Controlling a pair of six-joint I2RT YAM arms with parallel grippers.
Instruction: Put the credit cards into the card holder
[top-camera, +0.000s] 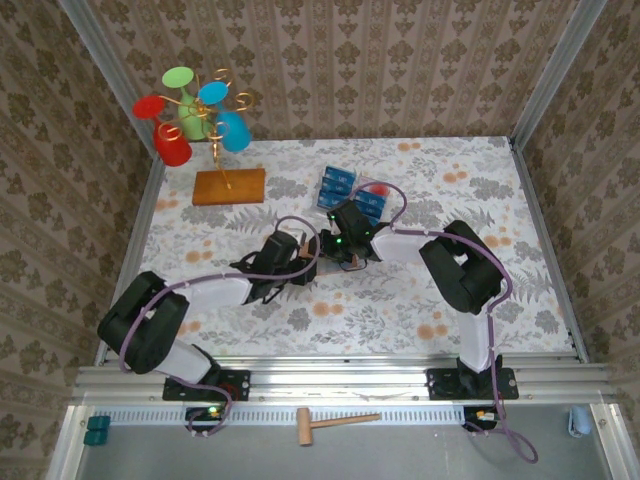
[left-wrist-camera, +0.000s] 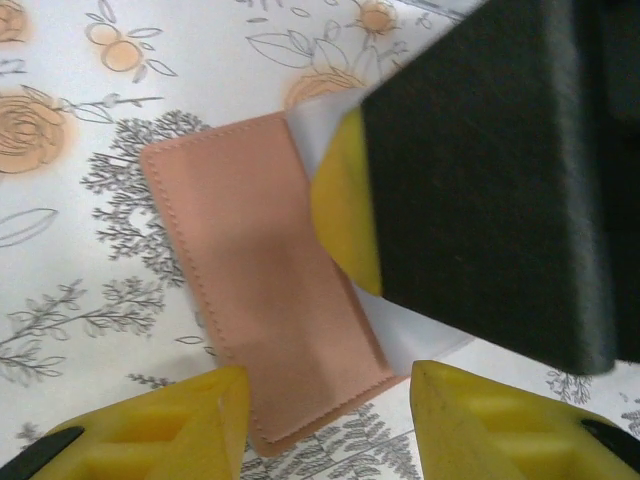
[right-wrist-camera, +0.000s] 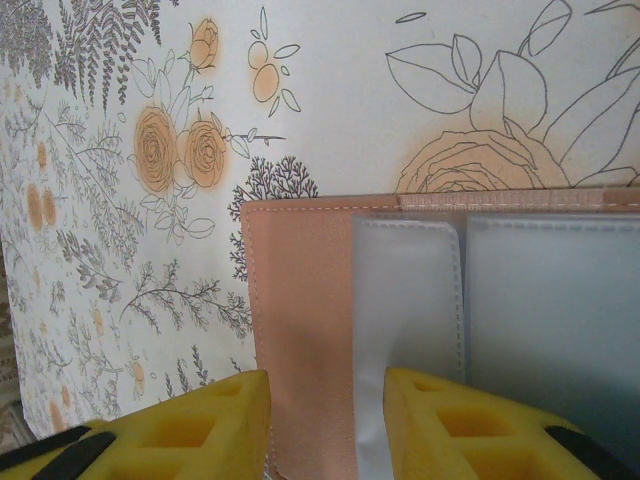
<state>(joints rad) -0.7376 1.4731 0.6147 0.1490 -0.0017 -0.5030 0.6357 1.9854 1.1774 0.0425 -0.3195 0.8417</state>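
**Item 1 — card holder** (right-wrist-camera: 300, 330): one. It lies flat and open at the middle of the table (top-camera: 480, 200), between the two arm tips. Two clear sleeves (right-wrist-camera: 550, 320) are exposed inside it, with no card in either.

**Item 2 — credit cards** (top-camera: 338, 186): blue, in two clumps at the far middle of the table, just beyond the holder. There are perhaps half a dozen, too small for a sure count.

**Item 3 — left gripper** (left-wrist-camera: 330, 400): one. The jaws are apart, and the holder's near corner lies between them unpinched.

**Item 4 — right gripper** (right-wrist-camera: 328, 400): one. The jaws are part-way apart, astride the tan edge and the first sleeve. I cannot tell whether they nip a leaf or only press it flat.

**Item 5 — sundries**: one wooden slab (top-camera: 229, 186) and one mallet (top-camera: 335, 422).

**Step in hand, as I judge it**: steadying the opened holder before fetching a card.
- I would pin one side with the right gripper.
- I would raise the left gripper straight up so it does not drag the cover.
- I would then bring the cards singly, short edge first, into a sleeve mouth.
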